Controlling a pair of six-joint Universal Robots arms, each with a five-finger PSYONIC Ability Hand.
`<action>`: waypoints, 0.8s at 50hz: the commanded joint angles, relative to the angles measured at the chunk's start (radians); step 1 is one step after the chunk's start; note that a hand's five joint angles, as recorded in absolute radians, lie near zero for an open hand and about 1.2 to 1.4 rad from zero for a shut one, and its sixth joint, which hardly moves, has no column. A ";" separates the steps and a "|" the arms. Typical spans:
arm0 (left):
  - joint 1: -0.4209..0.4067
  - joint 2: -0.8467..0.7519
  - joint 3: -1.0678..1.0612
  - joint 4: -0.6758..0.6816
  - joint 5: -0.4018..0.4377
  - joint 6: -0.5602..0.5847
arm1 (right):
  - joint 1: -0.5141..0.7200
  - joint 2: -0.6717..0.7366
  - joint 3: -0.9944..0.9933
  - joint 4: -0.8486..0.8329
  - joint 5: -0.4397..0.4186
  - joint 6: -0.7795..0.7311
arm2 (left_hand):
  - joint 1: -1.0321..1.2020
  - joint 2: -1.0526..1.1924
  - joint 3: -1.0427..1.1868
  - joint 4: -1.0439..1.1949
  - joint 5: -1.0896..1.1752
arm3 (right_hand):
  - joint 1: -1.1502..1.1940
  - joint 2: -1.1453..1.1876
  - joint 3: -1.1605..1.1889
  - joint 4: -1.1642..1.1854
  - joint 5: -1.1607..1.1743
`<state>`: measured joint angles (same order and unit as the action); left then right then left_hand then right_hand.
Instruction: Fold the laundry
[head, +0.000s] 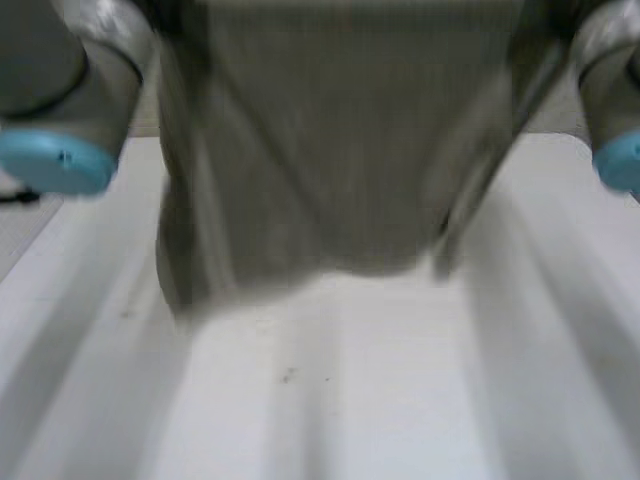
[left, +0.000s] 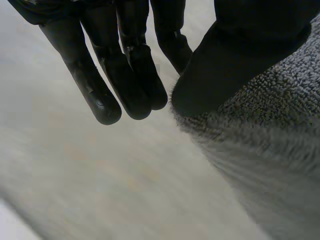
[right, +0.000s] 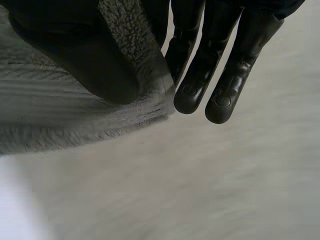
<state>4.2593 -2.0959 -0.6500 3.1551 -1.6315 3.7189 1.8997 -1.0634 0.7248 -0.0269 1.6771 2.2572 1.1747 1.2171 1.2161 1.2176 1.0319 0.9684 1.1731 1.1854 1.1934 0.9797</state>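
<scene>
Head view showed the grey towel (head: 310, 170) hanging spread between the two arms, its lower edge over the white worktop (head: 380, 400), with open surface on every side. The left hand (left: 135, 75) pinched the towel's edge under its thumb, its other fingers straight. The right hand (right: 200, 75) pinched the opposite end between thumb and finger.

Plain grey towel (head: 310, 170) — black left hand (left: 125, 75), black right hand (right: 200, 80), white table (head: 400, 400), light-blue arm caps (head: 55, 160)
</scene>
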 joint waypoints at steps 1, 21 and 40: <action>0.022 0.103 -0.113 0.286 -0.051 -0.036 | 0.002 -0.179 0.212 -0.401 -0.009 0.058 | 0.222 0.179 0.180 0.179 0.190 | 0.428 0.223 0.211 0.203 0.242; 0.059 0.082 -0.880 0.376 0.012 -0.034 | -0.005 -0.102 0.855 -0.252 -0.102 0.079 | 0.222 0.179 0.180 0.179 0.190 | 0.428 0.223 0.211 0.203 0.242; 0.053 0.177 -1.180 0.099 0.016 0.136 | -0.062 -0.242 1.047 0.119 -0.122 0.025 | 0.222 0.179 0.180 0.179 0.190 | 0.428 0.223 0.211 0.203 0.242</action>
<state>4.3176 -1.9810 -1.7765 3.4081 -1.6157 3.7672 1.8695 -1.2132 1.7497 -0.0785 1.5574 2.3254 1.1931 1.2176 1.2165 1.2176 1.0380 0.9684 1.1796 1.1883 1.1935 0.9859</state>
